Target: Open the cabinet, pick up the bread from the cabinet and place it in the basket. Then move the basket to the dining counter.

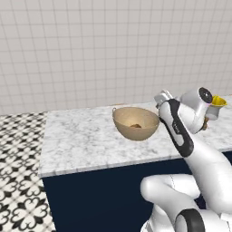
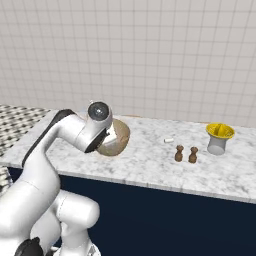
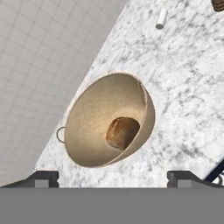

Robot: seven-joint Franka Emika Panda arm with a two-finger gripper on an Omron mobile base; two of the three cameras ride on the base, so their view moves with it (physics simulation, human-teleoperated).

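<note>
The tan woven basket (image 1: pixel 135 123) (image 2: pixel 117 138) (image 3: pixel 109 120) stands on the dining counter (image 1: pixel 77 140) (image 2: pixel 150 162) (image 3: pixel 183 87), a marble slab over a plain navy base. The golden-brown bread (image 3: pixel 122 132) (image 1: pixel 135 125) lies inside the basket at its bottom. My gripper (image 1: pixel 162 99) (image 3: pixel 113 177) hovers well above the basket and back from it, on my side, open, with nothing between its fingertips (image 3: pixel 42 176). In the right base view my own wrist covers the left part of the basket. The cabinet is out of view.
A yellow juicer (image 2: pixel 220 136) (image 1: pixel 218 102) stands at the counter's right end. Two brown shakers (image 2: pixel 179 153) and a small white cylinder (image 2: pixel 169 140) (image 3: pixel 161 18) lie between it and the basket. A tiled wall runs behind; patterned floor (image 1: pixel 18 172) lies left.
</note>
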